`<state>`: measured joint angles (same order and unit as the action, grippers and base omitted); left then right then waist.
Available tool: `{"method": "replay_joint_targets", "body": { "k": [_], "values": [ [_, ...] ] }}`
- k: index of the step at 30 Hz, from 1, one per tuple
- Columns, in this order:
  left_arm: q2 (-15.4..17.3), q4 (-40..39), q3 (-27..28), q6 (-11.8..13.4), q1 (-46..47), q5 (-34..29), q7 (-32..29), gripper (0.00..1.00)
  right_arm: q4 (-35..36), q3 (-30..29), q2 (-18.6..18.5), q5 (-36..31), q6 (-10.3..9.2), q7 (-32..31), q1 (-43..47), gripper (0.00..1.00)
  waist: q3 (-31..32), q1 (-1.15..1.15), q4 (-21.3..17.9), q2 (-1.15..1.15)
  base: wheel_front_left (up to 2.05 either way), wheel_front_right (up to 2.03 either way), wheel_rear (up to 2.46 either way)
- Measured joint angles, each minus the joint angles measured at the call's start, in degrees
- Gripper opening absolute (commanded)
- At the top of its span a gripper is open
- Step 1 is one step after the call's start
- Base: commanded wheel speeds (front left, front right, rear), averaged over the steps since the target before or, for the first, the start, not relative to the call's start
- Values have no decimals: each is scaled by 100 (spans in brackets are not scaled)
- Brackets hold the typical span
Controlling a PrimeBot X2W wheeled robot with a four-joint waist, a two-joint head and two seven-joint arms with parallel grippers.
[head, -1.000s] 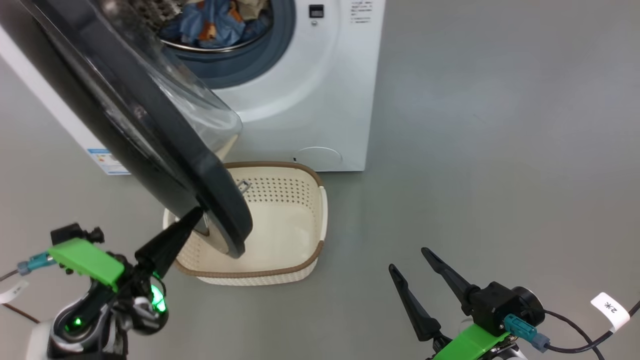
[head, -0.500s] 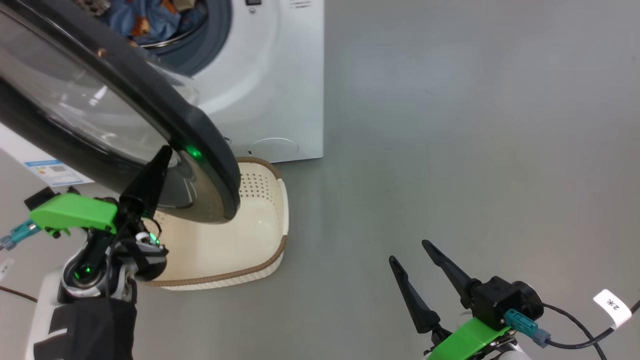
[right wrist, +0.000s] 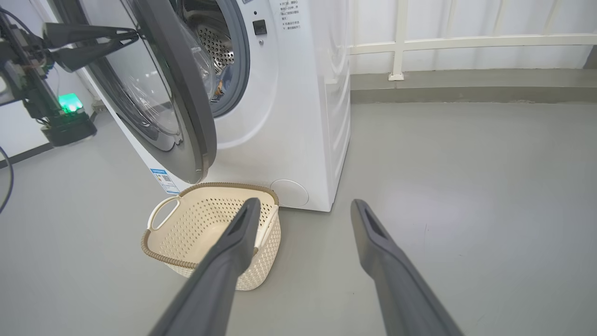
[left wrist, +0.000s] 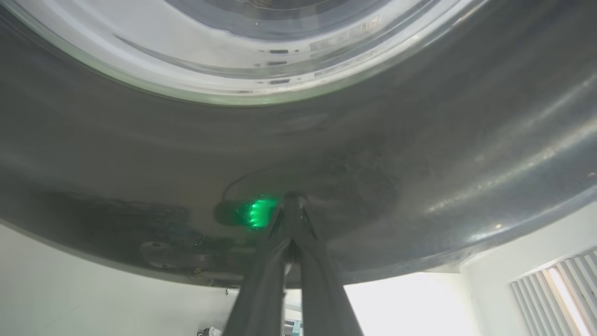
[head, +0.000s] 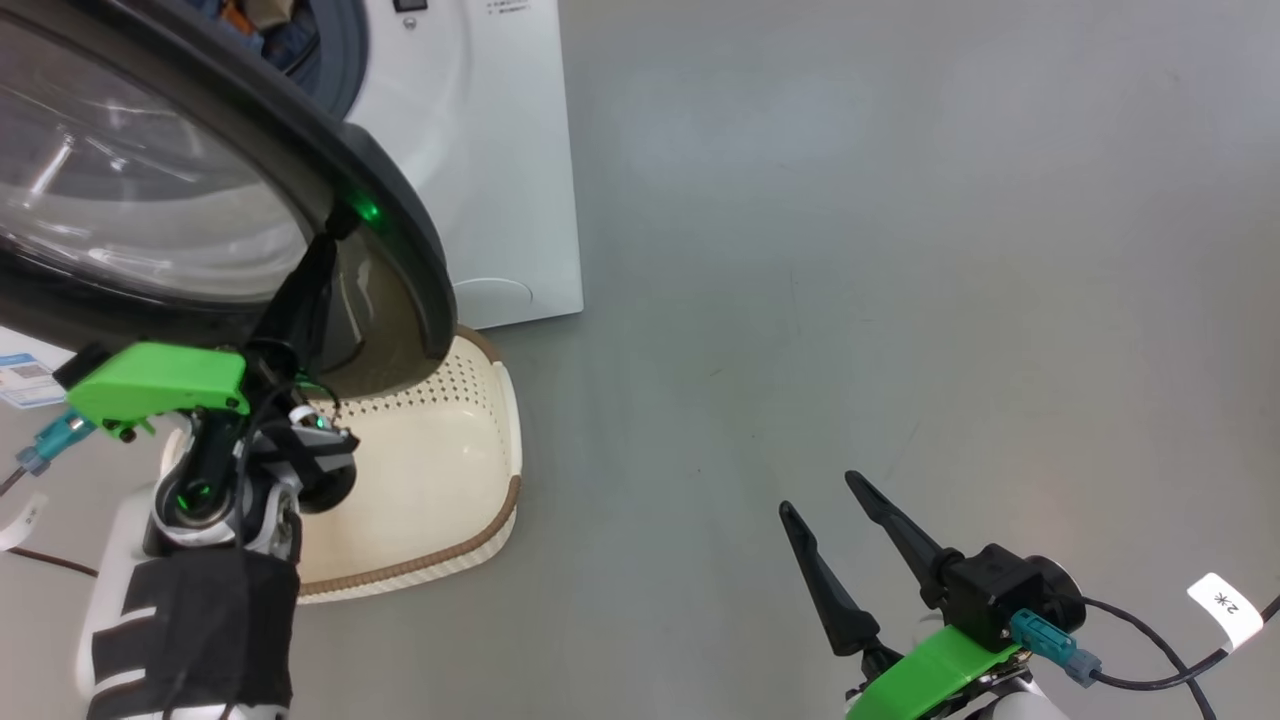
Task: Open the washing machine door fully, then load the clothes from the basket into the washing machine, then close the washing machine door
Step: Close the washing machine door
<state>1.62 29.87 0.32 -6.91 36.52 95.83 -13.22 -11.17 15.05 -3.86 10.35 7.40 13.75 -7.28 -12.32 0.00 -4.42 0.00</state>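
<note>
Beside the right jaws, a white cable tag reads "2*".

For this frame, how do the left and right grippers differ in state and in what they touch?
The left gripper is shut, while the right gripper is open, its fingers spread. The left gripper's tips rest against the black rim of the washing machine door; the right gripper touches nothing and hangs over the floor. Both have two long dark fingers.
</note>
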Motion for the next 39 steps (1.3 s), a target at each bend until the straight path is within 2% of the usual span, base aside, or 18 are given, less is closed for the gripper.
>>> {"method": "replay_joint_targets", "body": {
  "k": [5,13,20,26,32,39],
  "values": [
    [-9,-55,-170,0,23,147,161,0,-15,-45,5,0,0,44,0,100,1,0,-17,0,0,0,0],
    [-27,-313,-236,-2,-130,115,-2,0,-19,-179,14,0,0,49,6,100,101,0,86,0,0,0,0],
    [78,-993,-185,-18,-1076,-26,-296,0,31,-377,13,-1,0,55,144,100,370,0,242,0,0,0,0],
    [140,-1755,-164,-18,-2117,-312,-277,0,133,-505,-36,-1,0,55,543,100,748,0,387,0,0,0,0],
    [187,-2416,-172,-18,-2741,-813,153,0,339,-527,-88,-1,0,56,622,100,997,0,650,0,0,0,0],
    [602,-2851,-441,-18,-3355,-2097,1259,0,506,-422,-107,4,0,56,737,100,1263,0,882,0,0,0,0]
  ]
}}
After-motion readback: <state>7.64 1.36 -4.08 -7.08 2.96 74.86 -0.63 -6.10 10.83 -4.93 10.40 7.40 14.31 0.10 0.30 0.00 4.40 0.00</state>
